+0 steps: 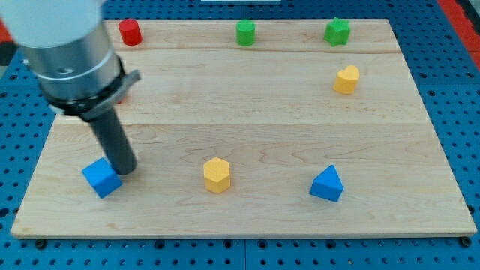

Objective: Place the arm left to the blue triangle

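Observation:
The blue triangle (327, 184) lies on the wooden board (247, 120) near the view's bottom right. My tip (126, 169) is far to its left, at the view's bottom left, touching the right side of a blue cube (100, 178). The dark rod rises from the tip up to the grey arm body (71, 52) at the view's top left. A yellow hexagon block (217, 175) lies between my tip and the blue triangle.
A red cylinder (130, 32), a green cylinder (245, 33) and a green star-like block (337, 31) line the board's top edge. A yellow heart-like block (346, 79) sits at the upper right. A red block is mostly hidden behind the arm.

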### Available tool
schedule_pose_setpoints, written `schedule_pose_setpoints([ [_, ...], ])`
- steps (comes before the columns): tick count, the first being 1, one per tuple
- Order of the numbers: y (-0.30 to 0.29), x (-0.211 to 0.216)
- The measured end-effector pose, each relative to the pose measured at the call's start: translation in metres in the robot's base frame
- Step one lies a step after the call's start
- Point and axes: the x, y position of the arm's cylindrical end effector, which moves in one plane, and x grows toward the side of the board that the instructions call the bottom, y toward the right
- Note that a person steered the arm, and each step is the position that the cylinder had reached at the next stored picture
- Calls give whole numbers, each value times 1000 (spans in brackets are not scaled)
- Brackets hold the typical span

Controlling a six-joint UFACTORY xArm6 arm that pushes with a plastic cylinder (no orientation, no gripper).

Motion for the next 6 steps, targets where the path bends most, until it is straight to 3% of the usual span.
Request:
schedule_pose_setpoints([
  [1, -23, 0],
  [2, 36, -17],
  [3, 57, -31],
  [4, 137, -35],
  [5, 187, -25],
  [6, 193, 3],
])
